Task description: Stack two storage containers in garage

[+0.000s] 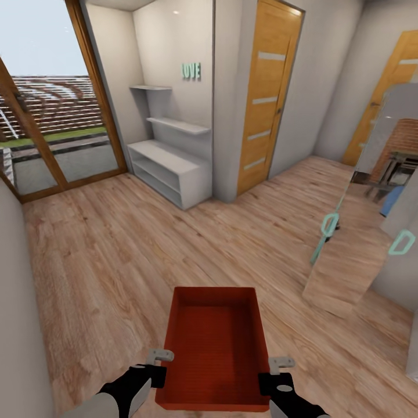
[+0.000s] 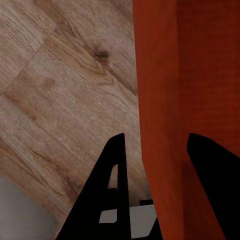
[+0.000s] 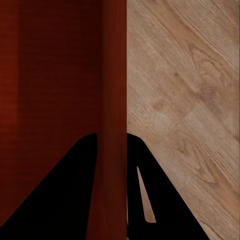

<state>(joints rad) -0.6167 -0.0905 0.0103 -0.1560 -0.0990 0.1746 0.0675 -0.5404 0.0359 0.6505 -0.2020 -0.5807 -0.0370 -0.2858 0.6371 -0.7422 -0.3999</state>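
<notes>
Left gripper clamps the left wall of one storage container, one finger outside the wall, the other inside. Right gripper likewise pinches the right wall, fingers on both sides. Container: orange-red, open-topped, carried level between both arms, low in front of the robot, above the light wood plank floor. Ahead: white shelf unit, wooden door, glass doors at left.
</notes>
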